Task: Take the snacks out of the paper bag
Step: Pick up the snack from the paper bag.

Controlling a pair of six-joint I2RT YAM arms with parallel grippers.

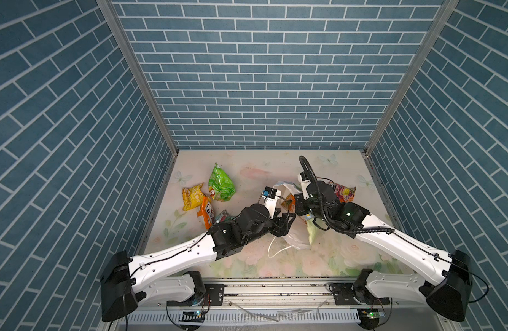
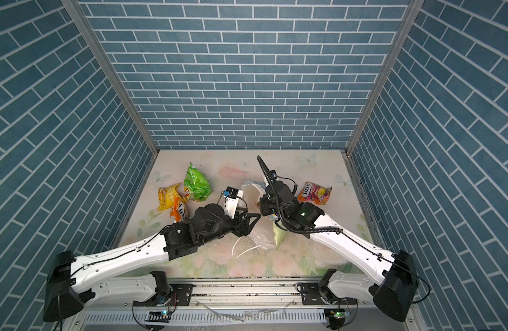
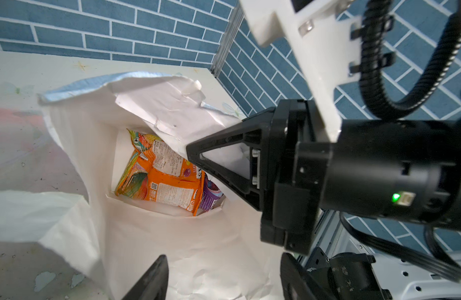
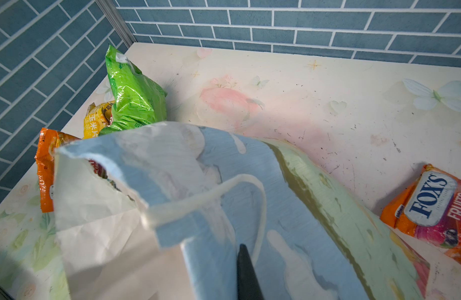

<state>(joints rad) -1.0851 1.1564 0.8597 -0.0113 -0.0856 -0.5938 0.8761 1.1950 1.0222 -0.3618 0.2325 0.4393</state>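
Three blue brick-patterned walls (image 1: 261, 71) enclose a scuffed floral worktop (image 1: 275, 169). At its centre sits the paper bag (image 3: 135, 233), with an orange packet (image 3: 169, 187) and a purple pack (image 3: 211, 194) inside. Fingers of the right gripper (image 3: 191, 154) pinch its rim; those of the left gripper (image 3: 222, 259) stand apart at its mouth. The green chip bag (image 1: 221, 183) and yellow packet (image 1: 192, 196) lie toward ten o'clock, and a FOX'S pack (image 2: 315, 193) toward two.

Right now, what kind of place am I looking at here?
Probably a staged robot test booth, not a real room: blue brick-print panels wall in a floral tabletop, and two arms bolted to a metal rail work over a paper bag and snack packets.
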